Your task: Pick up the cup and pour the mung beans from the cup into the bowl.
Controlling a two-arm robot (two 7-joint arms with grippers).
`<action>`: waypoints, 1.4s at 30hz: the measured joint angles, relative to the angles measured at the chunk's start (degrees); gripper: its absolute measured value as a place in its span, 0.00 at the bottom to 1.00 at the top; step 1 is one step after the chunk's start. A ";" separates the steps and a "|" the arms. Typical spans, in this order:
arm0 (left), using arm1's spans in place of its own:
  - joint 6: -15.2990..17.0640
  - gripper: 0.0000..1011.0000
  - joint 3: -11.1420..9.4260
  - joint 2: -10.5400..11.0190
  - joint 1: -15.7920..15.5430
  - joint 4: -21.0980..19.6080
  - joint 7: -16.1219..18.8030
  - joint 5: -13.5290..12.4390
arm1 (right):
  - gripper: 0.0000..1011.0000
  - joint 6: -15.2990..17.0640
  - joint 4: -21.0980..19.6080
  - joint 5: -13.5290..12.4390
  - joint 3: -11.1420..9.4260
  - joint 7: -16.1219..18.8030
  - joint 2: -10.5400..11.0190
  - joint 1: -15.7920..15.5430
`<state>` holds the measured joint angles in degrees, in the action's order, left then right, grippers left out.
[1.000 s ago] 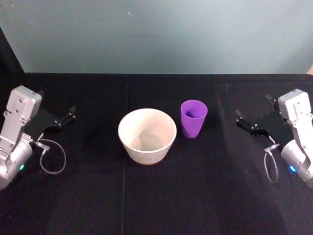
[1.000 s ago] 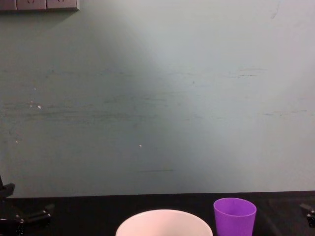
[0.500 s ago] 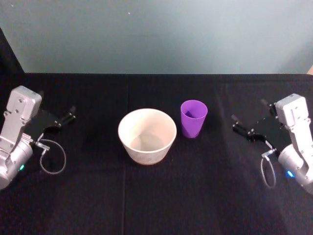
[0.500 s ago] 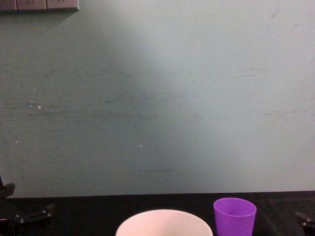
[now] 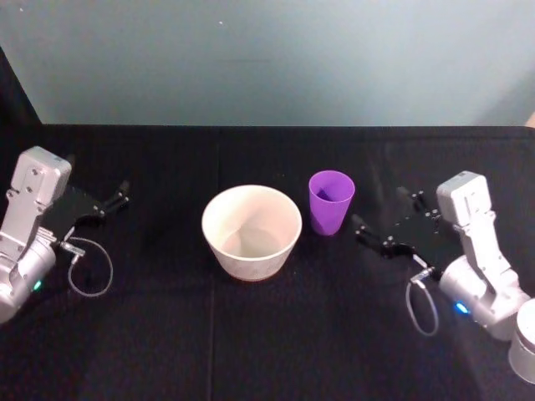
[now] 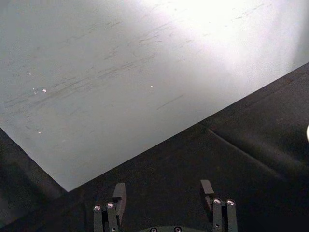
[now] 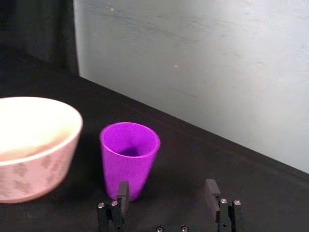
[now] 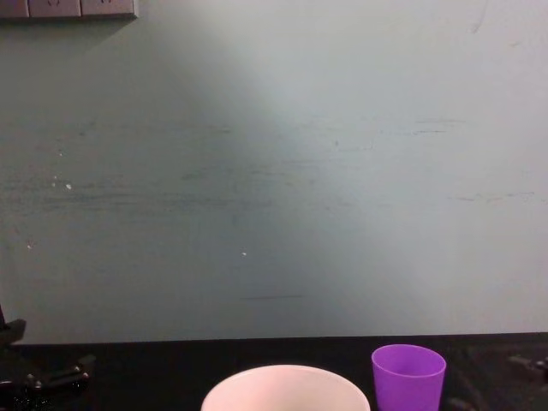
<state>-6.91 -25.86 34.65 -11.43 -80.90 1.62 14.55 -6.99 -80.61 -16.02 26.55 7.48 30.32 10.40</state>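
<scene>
Spreads black and cloth-covered under everything, the tabletop (image 5: 267,342), below a pale teal wall (image 5: 267,58). Seen from the chest, gives way mostly to wall, with a socket strip (image 8: 68,8) in the upper left corner.

Sits near the tabletop's middle, the bowl (image 5: 251,261): wide, pale, upright. From the head, opens down to a smooth inner floor. From the chest, cuts off at the rim along the lower edge. From the right wrist, carries a faint printed pattern on the outer wall.

Stands just right of the bowl, the cup (image 5: 331,209): purple, upright, far narrower. From the head, holds a dark patch deep inside, too dim to tell as beans. From the right wrist, keeps a strip of black cloth between itself and the bowl.

Reaches in low near the cup's right side without touching it, the right pincer (image 5: 378,209), spread wide and empty. From its own wrist, faces the cup off to one side.

Rests far out at the tabletop's left, well apart from the bowl, the left pincer (image 5: 122,193), likewise spread and empty. From its own wrist, faces bare cloth and wall.
</scene>
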 joint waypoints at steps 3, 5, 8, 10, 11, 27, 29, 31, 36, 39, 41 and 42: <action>0.00 0.99 0.00 0.00 0.00 0.00 0.00 0.00 | 0.99 0.00 1.19 -0.37 0.34 1.86 -1.37 0.84; 0.00 0.99 0.00 0.00 0.00 0.00 0.00 0.00 | 0.99 0.00 1.75 -0.52 0.42 2.55 -1.93 1.17; 0.00 0.99 0.00 0.00 0.00 0.00 0.00 0.00 | 0.99 -0.25 2.83 -0.78 0.43 3.61 -3.07 1.74; 0.00 0.99 0.00 0.00 0.00 0.00 0.00 0.00 | 0.99 -0.41 3.41 -1.10 0.38 4.20 -3.60 2.01; 0.00 0.99 0.00 0.00 0.00 0.00 0.00 0.00 | 0.99 -0.55 4.06 -1.34 0.30 4.79 -4.18 2.33; 0.00 0.99 0.00 0.00 0.00 0.00 0.00 0.00 | 0.99 -0.86 8.70 -1.97 -0.45 8.75 -8.50 5.13; 0.00 0.99 0.00 0.00 0.00 0.00 0.00 0.00 | 0.99 -0.63 9.41 -1.94 -0.65 9.30 -9.02 5.72; 0.00 0.99 0.00 0.00 0.00 0.00 0.00 0.00 | 0.99 -0.39 10.28 -2.04 -0.88 10.07 -9.54 6.34; 0.00 0.99 0.00 0.00 0.00 0.00 0.00 0.00 | 0.99 -0.04 12.16 -2.43 -1.35 11.75 -10.71 7.68; 0.00 0.99 0.00 0.00 0.00 0.00 0.00 0.00 | 0.99 0.20 13.06 -2.42 -1.48 12.34 -11.21 8.23; 0.00 0.99 0.00 0.00 0.00 0.00 0.00 0.00 | 0.99 0.43 13.70 -2.38 -1.59 12.73 -11.63 8.65; 0.00 0.99 0.00 0.00 0.00 0.00 0.00 0.00 | 0.99 0.49 13.90 -2.35 -1.62 12.84 -11.77 8.78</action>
<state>-6.91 -25.86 34.65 -11.43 -80.90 1.62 14.55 -6.49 -66.72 -18.37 24.93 20.32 18.55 19.19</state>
